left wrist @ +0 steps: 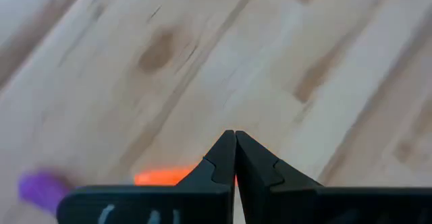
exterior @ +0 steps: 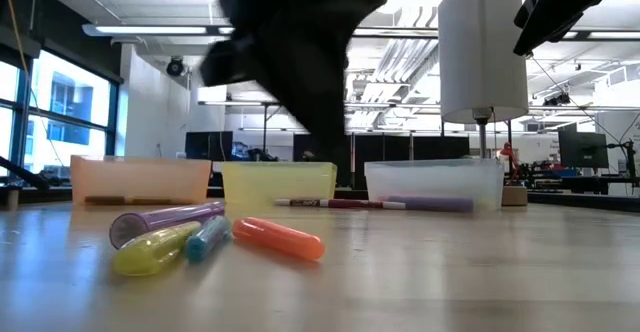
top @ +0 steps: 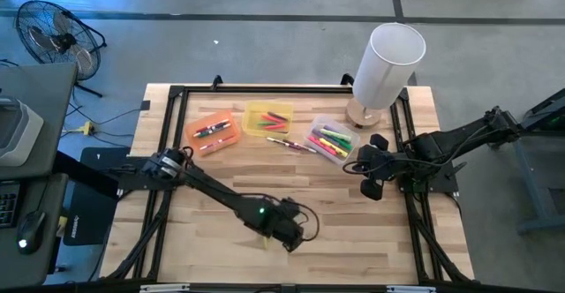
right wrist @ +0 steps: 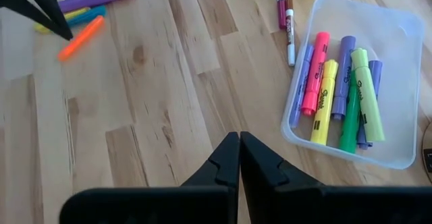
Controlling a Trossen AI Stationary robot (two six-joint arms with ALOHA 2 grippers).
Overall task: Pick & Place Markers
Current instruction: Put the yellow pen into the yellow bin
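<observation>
Bins partly filled — clear bin (right wrist: pixel 398 158) loaded with markers (right wrist: pixel 337 92). 6 loose markers (exterior: pixel 205 237) left; left gripper (left wrist: pixel 235 158) pinched shut, empty, just above 4 of them.

Both arms are dark, almost black, built from slim tube-like links with thicker round joints between them. On the left arm (top: pixel 221 196) a small green light glows just behind the hand, and a thin black cable makes a loop beside the hand. The left hand (left wrist: pixel 235 137) has two flat black fingers with pointed tips and a small stepped notch on each inner edge. Some faint white markings are on the black bar below the fingers. The right hand (right wrist: pixel 239 137) has the same shape and colour. The right arm (top: pixel 441 143) carries bulky black blocks near its hand.
</observation>
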